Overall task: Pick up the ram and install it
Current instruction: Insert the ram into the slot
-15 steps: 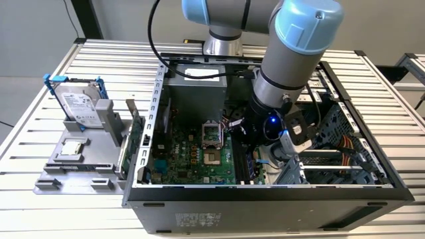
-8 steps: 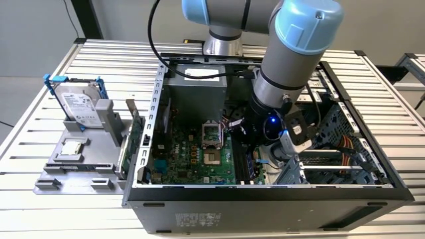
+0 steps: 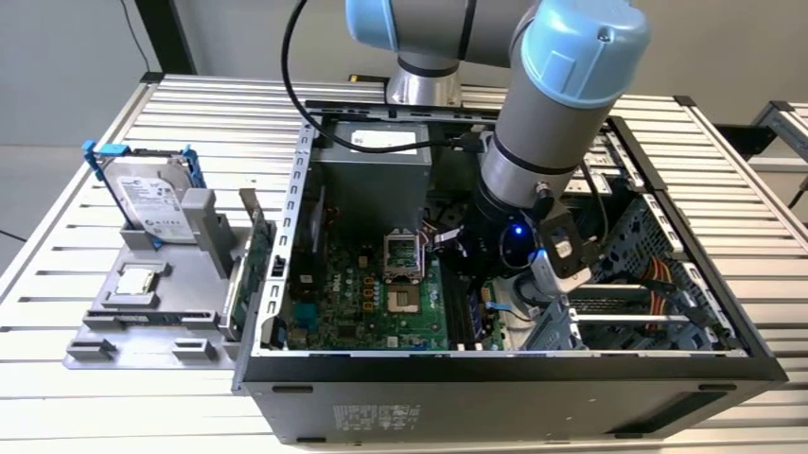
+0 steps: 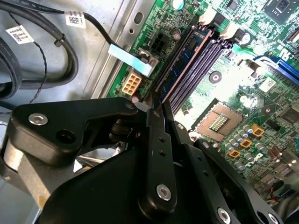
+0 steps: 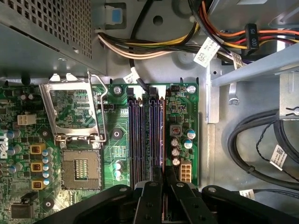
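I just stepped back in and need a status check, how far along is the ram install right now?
The pickup looks done: the ram is off the tray and standing in the outermost of the memory slots on the motherboard. In hand: the claw sits around the stick's middle, fingers close around its edge. Left: I can't tell whether it is fully seated or the slot's end clips have latched.

Exterior view looks down from above; both wrist views (close) share the motherboard [image 5: 117,140].
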Controlling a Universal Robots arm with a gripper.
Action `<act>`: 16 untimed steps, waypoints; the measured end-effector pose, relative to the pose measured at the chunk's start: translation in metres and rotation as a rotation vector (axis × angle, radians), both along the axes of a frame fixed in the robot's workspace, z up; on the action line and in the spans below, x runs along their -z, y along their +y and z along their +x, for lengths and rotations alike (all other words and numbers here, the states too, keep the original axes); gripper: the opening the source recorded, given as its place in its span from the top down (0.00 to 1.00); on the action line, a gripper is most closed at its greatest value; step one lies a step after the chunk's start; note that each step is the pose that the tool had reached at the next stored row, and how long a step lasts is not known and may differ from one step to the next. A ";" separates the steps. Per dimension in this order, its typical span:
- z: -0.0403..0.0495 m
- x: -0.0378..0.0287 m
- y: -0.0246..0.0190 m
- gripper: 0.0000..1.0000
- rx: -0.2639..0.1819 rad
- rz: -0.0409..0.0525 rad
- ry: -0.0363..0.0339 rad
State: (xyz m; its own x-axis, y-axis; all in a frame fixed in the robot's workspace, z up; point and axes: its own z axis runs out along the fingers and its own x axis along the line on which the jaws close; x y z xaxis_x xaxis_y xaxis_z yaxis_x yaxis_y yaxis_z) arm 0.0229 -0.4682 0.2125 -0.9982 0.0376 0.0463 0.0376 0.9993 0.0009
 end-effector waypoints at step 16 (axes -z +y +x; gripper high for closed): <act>0.0000 -0.0003 0.0000 0.00 0.000 -0.0002 0.0000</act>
